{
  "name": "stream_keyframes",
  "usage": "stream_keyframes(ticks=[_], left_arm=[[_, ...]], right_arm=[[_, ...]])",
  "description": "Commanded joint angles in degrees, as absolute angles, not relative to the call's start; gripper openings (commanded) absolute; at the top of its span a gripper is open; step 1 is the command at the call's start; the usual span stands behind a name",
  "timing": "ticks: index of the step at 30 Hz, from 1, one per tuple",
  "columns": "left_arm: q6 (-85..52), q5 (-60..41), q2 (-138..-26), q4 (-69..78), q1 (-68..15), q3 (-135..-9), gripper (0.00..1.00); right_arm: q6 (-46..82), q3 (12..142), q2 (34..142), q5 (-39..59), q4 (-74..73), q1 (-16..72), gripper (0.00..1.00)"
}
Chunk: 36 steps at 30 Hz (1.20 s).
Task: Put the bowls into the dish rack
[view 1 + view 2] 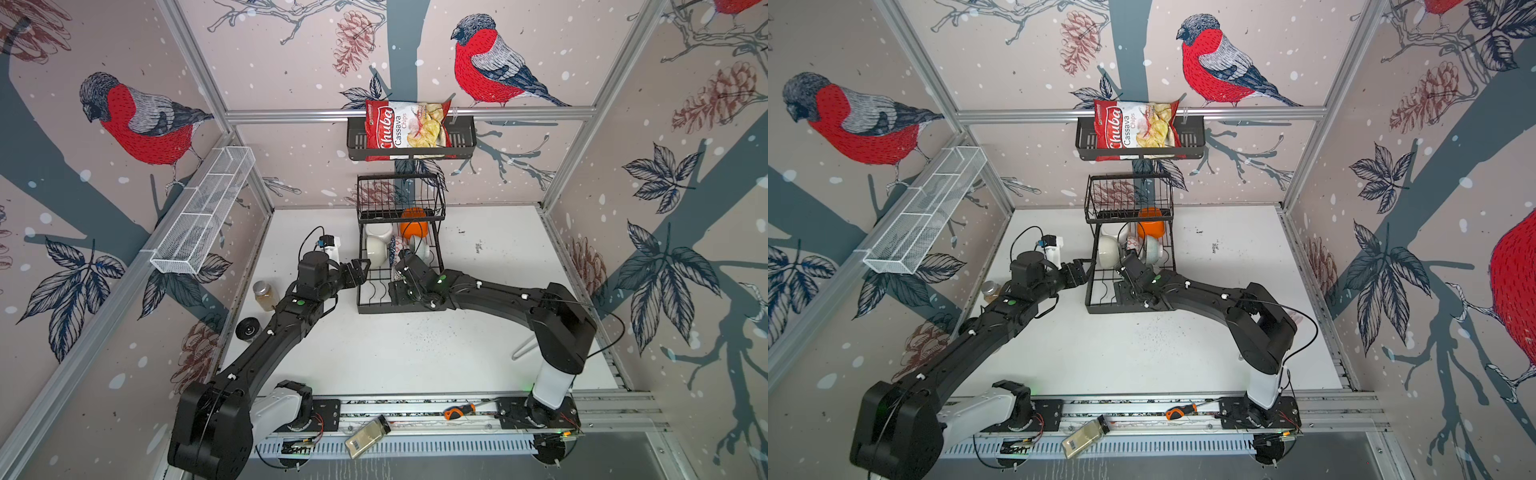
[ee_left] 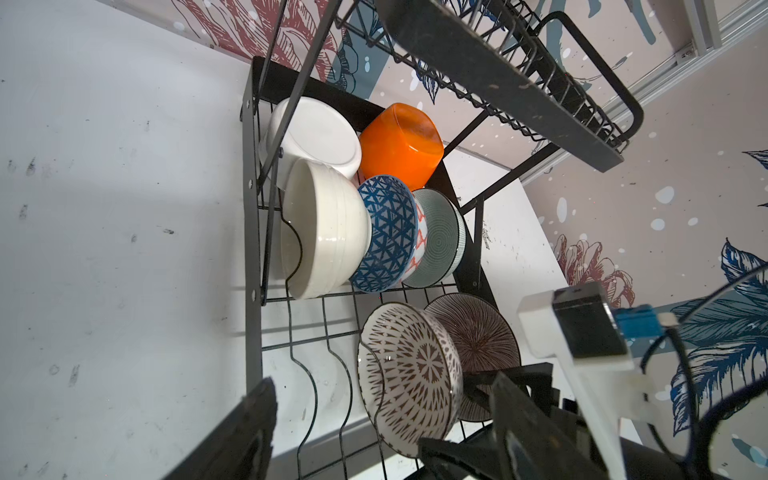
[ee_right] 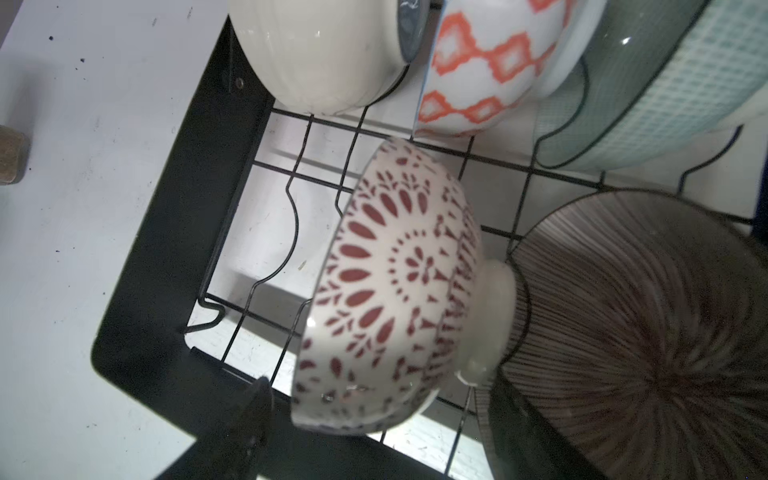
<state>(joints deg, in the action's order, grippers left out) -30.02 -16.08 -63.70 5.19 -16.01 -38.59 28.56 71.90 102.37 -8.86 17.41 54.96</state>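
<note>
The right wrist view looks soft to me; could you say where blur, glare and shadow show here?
Right wrist view: the red-patterned bowl is slightly soft, the brown-striped bowl dim and blurred, with small glints on the white bowl. Left wrist view: sharp, a sheen on the orange bowl, the dish rack throwing shadows on the table. Both top views: evenly lit, sharp.
</note>
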Motion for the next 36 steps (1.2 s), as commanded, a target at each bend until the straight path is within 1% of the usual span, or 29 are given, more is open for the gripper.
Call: stream_keyframes(ticks=[1,6,13,16,18,19,21,23,24,28,32,33,36], left_arm=[[-29.47,-14.98,-63.40,4.82,-15.91,-38.61,0.80],[-29.44,-14.46,-63.52,4.78,-15.86,-38.60,0.80],[-29.14,-12.61,-63.11,3.60,-15.63,-39.04,0.80],[-28.66,-8.45,-62.03,1.96,-15.60,-38.97,0.80],[-28.58,-3.62,-60.89,0.38,-15.64,-38.85,0.81],[-28.75,-1.46,-60.35,-0.22,-15.52,-38.72,0.81],[-28.66,3.15,-58.96,-2.20,-15.50,-38.84,0.81],[-27.75,5.86,-57.79,-3.56,-15.33,-38.94,0.81],[-27.28,6.98,-57.45,-4.45,-15.30,-39.17,0.82],[-26.38,12.45,-57.22,-7.55,-15.21,-39.91,0.85],[-25.89,20.23,-56.95,-7.95,-15.21,-38.31,0.92],[-25.34,21.10,-56.80,-7.00,-15.26,-37.35,0.96],[-23.58,21.19,-56.69,-2.72,-15.21,-33.88,0.97]], right_arm=[[27.82,72.50,100.90,-12.08,18.72,54.89,0.84],[26.67,72.66,99.20,-13.09,18.46,54.78,0.88],[25.17,72.97,96.71,-15.91,18.29,54.45,0.89],[24.39,72.24,93.86,-19.31,17.94,54.22,0.89],[23.84,71.04,91.19,-23.17,17.76,54.03,0.89],[23.77,70.34,89.75,-25.16,17.75,53.82,0.90],[23.86,68.06,86.01,-29.23,17.52,52.74,0.95],[23.63,64.89,82.23,-30.48,16.22,50.47,0.99],[23.50,63.08,80.11,-29.91,15.53,48.66,1.00],[23.38,56.29,73.70,-26.72,13.02,40.41,1.00],[21.96,49.91,69.19,-25.61,10.40,33.16,1.00],[21.38,48.39,68.55,-25.07,9.60,31.11,0.99],[20.08,44.17,67.78,-25.42,7.03,25.54,1.00]])
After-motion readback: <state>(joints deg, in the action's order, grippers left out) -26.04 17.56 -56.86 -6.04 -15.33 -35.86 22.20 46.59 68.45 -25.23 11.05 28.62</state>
